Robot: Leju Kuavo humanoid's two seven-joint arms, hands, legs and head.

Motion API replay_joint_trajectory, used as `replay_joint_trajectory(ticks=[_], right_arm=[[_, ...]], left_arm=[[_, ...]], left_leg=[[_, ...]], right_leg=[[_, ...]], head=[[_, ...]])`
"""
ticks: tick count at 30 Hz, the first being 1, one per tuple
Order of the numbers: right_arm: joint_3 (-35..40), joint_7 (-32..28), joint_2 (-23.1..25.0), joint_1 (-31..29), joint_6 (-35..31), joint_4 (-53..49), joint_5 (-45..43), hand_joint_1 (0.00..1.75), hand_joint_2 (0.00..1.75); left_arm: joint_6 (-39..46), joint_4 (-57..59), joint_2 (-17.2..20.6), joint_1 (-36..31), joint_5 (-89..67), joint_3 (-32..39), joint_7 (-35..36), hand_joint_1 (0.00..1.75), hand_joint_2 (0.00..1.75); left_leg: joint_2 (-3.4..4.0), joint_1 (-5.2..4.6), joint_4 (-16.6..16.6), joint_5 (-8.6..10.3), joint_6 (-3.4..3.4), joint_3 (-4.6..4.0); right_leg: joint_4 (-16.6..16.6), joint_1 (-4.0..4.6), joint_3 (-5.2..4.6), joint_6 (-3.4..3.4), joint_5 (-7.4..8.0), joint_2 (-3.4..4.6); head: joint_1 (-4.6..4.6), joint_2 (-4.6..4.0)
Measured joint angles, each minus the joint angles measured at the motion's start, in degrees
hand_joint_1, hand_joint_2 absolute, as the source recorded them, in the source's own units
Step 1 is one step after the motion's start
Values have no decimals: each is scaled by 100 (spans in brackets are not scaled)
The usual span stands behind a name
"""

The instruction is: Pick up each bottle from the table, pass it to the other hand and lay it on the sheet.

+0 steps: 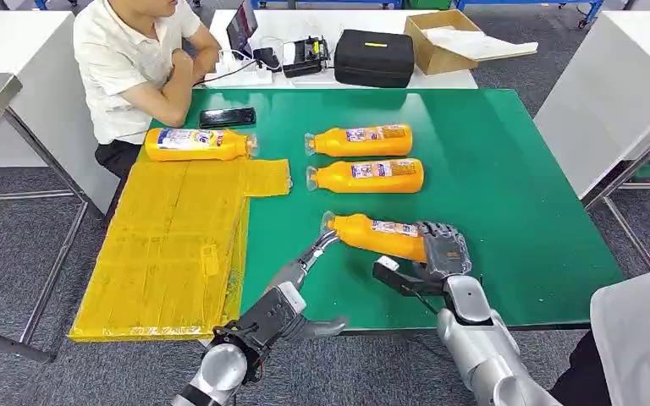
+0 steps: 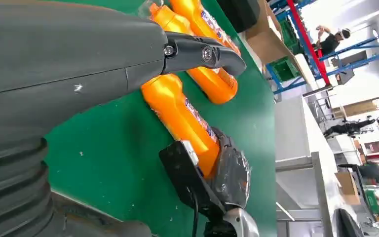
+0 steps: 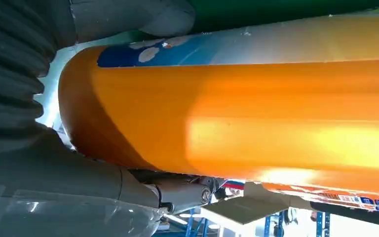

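The green table (image 1: 491,178) bears a yellow sheet (image 1: 178,245) at nine o'clock, one bottle (image 1: 196,145) at its far end. The right hand (image 1: 442,254) grips a bottle (image 1: 378,236) by its base at five o'clock. The left hand (image 1: 305,271), fingers apart and holding nothing, reaches toward its cap.

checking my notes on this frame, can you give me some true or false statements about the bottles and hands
1. The right hand grips the base end of an orange bottle. True.
2. Two bottles lie on the yellow sheet. False: one bottle lies at its far edge.
3. The left hand holds a bottle of its own. False: it holds nothing, and its fingers reach toward the cap end of the gripped bottle.
4. Two more bottles lie side by side on the green table. True.
5. A black phone lies near the seated person. True.
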Motion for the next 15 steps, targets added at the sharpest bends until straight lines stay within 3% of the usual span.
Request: replay_joint_trajectory(ticks=[2, 3, 6, 8, 11, 15], right_arm=[[0, -18, 0, 0, 0, 0, -22, 175, 175], [-17, -338, 94, 47, -2, -47, -350, 175, 175], [-369, -1728, 751, 914, 655, -1781, -2623, 175, 175], [-269, -1757, 1162, 1450, 818, -2771, -3728, 175, 175], [-186, -1642, 1467, 1763, 756, -3705, -3956, 175, 175], [-219, -1805, 1594, 1929, 691, -4186, -4002, 175, 175]], left_arm=[[20, 0, 0, -1, 18, 0, 0, 0, 175], [305, -6, 2, 12, 327, 17, 11, 0, 175], [894, -190, 17, 290, 2522, 363, 61, 0, 175], [791, -311, 20, 498, 3744, 610, 72, 0, 175], [712, -461, 17, 667, 3568, 809, 59, 0, 175], [831, -568, 17, 752, 3211, 940, -20, 0, 175]], left_leg=[[-1, 0, -1, 0, 0, -3], [-3, 1, -3, 1, 0, -4], [-4, 18, -3, -2, -14, -19], [-4, 16, -3, 5, -26, -54], [-34, 29, -5, 23, -31, -106], [-27, 16, -5, 19, -28, -121]], right_leg=[[0, 0, 5, 0, 0, 0], [1, 2, 59, 2, 1, -2], [3, 25, 63, 0, 6, 1], [14, 22, 7, -11, 12, 7], [22, 25, -38, -17, 3, -23], [22, 12, -55, -19, 5, -19]], head=[[0, 0], [0, 0], [20, 0], [-11, 0], [0, 0], [2, 0]])
